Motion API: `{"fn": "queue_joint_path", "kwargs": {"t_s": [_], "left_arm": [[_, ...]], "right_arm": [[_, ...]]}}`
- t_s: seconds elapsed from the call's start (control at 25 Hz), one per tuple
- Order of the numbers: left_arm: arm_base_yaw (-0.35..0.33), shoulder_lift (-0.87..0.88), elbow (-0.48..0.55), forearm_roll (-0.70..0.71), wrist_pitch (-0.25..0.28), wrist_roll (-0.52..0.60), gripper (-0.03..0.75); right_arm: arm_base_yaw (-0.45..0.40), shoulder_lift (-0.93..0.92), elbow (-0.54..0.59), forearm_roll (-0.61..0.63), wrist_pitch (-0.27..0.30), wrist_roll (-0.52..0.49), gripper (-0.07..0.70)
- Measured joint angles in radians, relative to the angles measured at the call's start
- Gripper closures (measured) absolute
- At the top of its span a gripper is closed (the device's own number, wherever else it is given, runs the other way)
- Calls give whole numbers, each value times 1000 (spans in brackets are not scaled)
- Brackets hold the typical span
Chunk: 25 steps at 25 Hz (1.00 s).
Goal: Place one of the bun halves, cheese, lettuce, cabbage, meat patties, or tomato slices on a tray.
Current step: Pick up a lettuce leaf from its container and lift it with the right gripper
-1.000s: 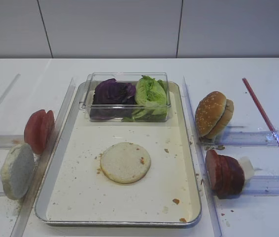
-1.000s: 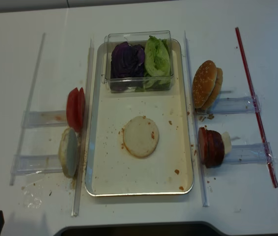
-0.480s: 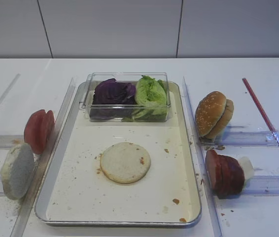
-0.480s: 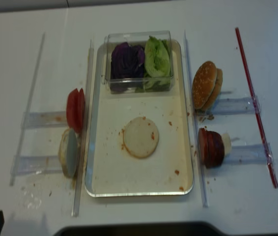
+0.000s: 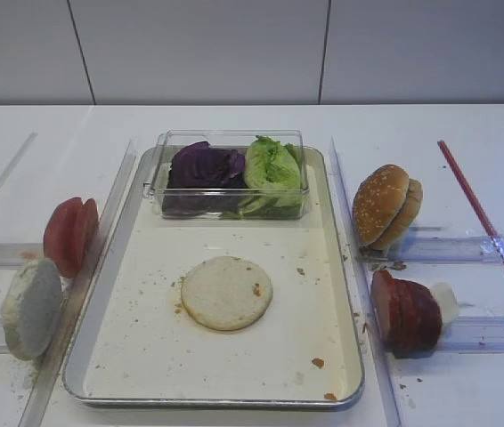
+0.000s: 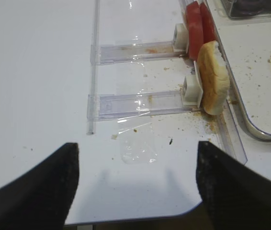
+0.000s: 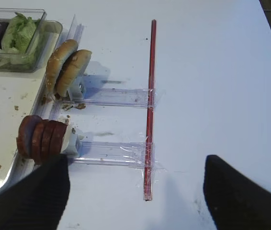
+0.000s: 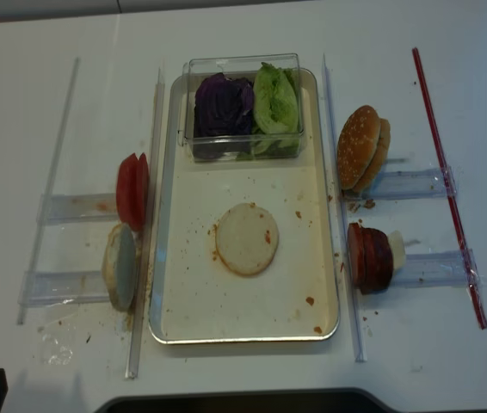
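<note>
The silver tray [image 5: 163, 356] holds a flat pale bun disc [image 5: 226, 293] at its middle. At its far end, a clear box holds purple cabbage [image 5: 203, 167] and green lettuce [image 5: 272, 171]. To its right, sesame bun halves [image 7: 67, 67] and meat patties [image 7: 39, 136] stand on edge. On the left are tomato slices [image 6: 198, 26] and another bun half [image 6: 213, 79]. The cheese is out of view. My right gripper [image 7: 135, 201] is open over bare table, right of the patties. My left gripper [image 6: 135, 187] is open near the table's front edge, holding nothing.
Clear plastic rails [image 5: 448, 249] run along both sides of the tray and hold the standing food. A red rod [image 7: 150, 105] is taped across the right rails. Crumbs and a clear scrap [image 6: 138, 143] lie ahead of the left gripper.
</note>
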Motion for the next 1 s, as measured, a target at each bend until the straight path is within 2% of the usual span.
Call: {"fn": "queue_joint_path", "kwargs": {"t_s": [0.4,0.68,0.8,1.0], "left_arm": [[0,0,0,0,0,0,244],[0,0,0,0,0,0,244],[0,0,0,0,0,0,244],[0,0,0,0,0,0,253]], "right_arm": [[0,401,-306,4,6,-38,59],[0,660,-514,133,36,-119,59],[52,787,-600,159,68,-132,59],[209,1024,-754,124,122,-119,59]]}}
